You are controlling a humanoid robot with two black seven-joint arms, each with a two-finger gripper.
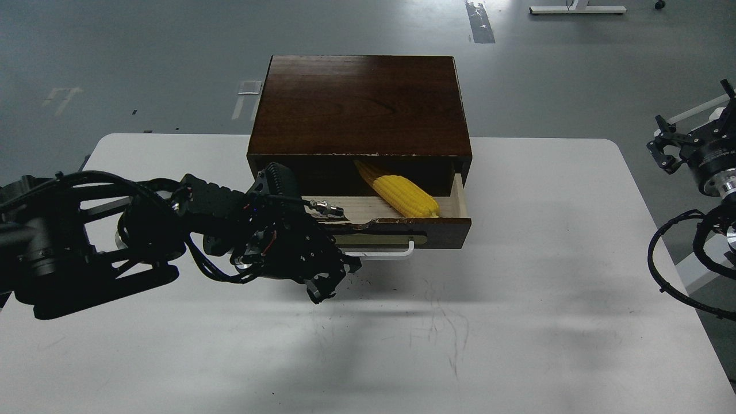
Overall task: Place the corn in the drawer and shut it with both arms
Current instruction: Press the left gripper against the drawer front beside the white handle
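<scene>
The yellow corn (402, 195) lies slantwise inside the open drawer (402, 231) of the dark brown cabinet (359, 106), tip toward the back left. The drawer is pulled partly out, and its white handle (385, 255) shows on the front. My left gripper (334, 278) hangs closed and empty just in front of the drawer's left part, beside the handle's left end, and hides that corner. My right gripper (664, 144) is open and empty, off the table's right edge, far from the cabinet.
The white table (517, 322) carries the cabinet at its back middle. Bare tabletop lies in front of and to the right of the drawer. Grey floor surrounds the table. Black cables (673, 270) of my right arm hang past the table's right edge.
</scene>
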